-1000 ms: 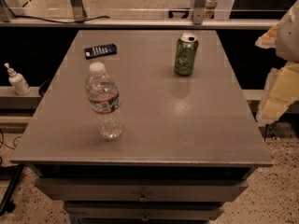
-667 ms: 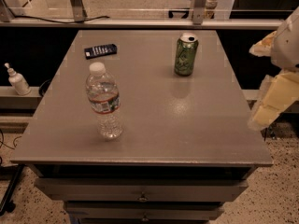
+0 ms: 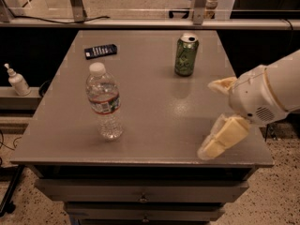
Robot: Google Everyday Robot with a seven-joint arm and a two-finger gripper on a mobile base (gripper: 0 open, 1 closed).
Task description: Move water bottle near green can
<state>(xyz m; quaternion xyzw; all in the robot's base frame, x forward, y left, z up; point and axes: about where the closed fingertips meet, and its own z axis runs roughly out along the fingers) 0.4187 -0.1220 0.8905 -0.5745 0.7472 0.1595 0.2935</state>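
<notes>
The water bottle [image 3: 104, 102] stands upright on the left front part of the grey table [image 3: 150, 102]; it is clear ribbed plastic with a white cap and a white, red and dark label band. The green can [image 3: 186, 54] stands upright at the back right of the table, well apart from the bottle. My gripper [image 3: 212, 118] reaches in from the right over the table's right front part, with two pale fingers [image 3: 224, 137] spread apart and nothing between them. It is far to the right of the bottle and in front of the can.
A dark flat remote-like object [image 3: 100, 50] lies at the back left of the table. A small white pump bottle [image 3: 17, 80] stands on a ledge left of the table. Drawers sit under the tabletop, and a metal rail runs behind it.
My gripper and arm have moved left, from beside the table's right edge to over its right front part. The bottle and the can have not moved.
</notes>
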